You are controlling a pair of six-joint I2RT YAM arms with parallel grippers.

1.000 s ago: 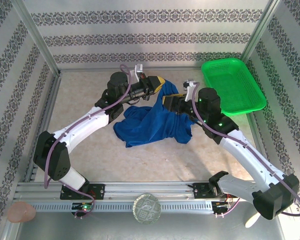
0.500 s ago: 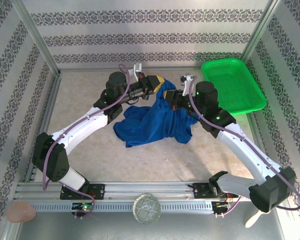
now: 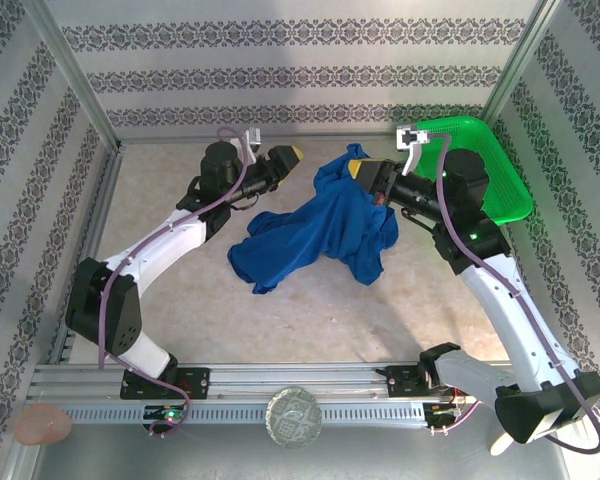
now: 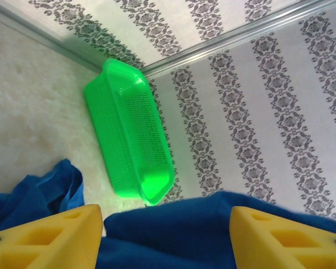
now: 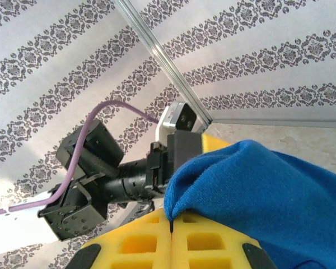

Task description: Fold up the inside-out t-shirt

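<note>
Along the near edge runs the aluminium rail (image 3: 310,385) that carries both arm bases, with a round clear disc (image 3: 295,417) in front of it and a pinkish lump (image 3: 42,425) off to the left. Past it, near the middle of the beige table (image 3: 230,330), the inside-out t-shirt (image 3: 310,235) lies as a crumpled royal-blue heap. What shows of the cloth is plain blue. Its long axis runs diagonally, from a low end at the near left to a raised end at the far right, and a second fold droops toward the near right. The right gripper (image 3: 358,170) holds that raised end, its yellow pads (image 5: 151,244) pressed together on a pinched fold of cloth. Just left of it sits the left gripper (image 3: 290,156), jaws spread wide. From above it looks apart from the shirt, while its wrist camera shows blue cloth between the fingers (image 4: 50,235); whether they touch it I cannot tell. Farther back, the green mesh basket (image 3: 508,185) sits in the far right corner, partly behind the right arm, against the patterned wall (image 3: 280,75).
</note>
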